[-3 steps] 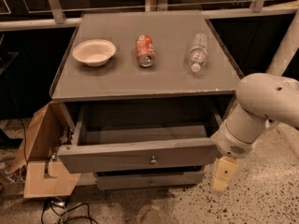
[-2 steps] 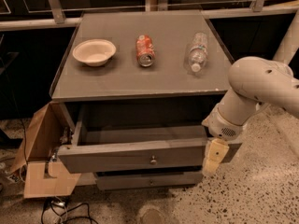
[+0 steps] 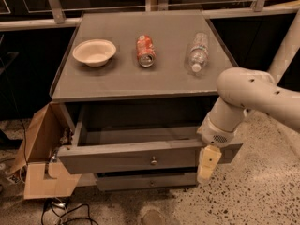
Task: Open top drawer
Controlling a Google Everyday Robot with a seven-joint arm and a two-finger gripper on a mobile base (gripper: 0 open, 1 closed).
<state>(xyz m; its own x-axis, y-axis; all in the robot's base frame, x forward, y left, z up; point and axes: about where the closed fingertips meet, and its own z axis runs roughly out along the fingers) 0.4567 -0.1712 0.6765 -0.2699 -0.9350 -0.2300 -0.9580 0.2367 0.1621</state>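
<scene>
The top drawer (image 3: 117,156) is a wide grey drawer under the cabinet top. It stands pulled out towards me, with its dark inside showing and a small round metal knob (image 3: 153,161) at the centre of its front. My gripper (image 3: 208,164) hangs from the white arm (image 3: 243,95) and points down in front of the right end of the drawer front. It is to the right of the knob and apart from it. A shorter grey drawer front (image 3: 145,181) sits shut below.
On the grey cabinet top (image 3: 117,81) lie a white bowl (image 3: 94,52), a red can (image 3: 145,50) on its side and a clear plastic bottle (image 3: 198,52). An open cardboard box (image 3: 40,153) and cables (image 3: 61,211) are on the floor at left.
My arm and gripper have moved left, from beside the cabinet's right side to in front of the drawer's right end. The drawer has stayed pulled out.
</scene>
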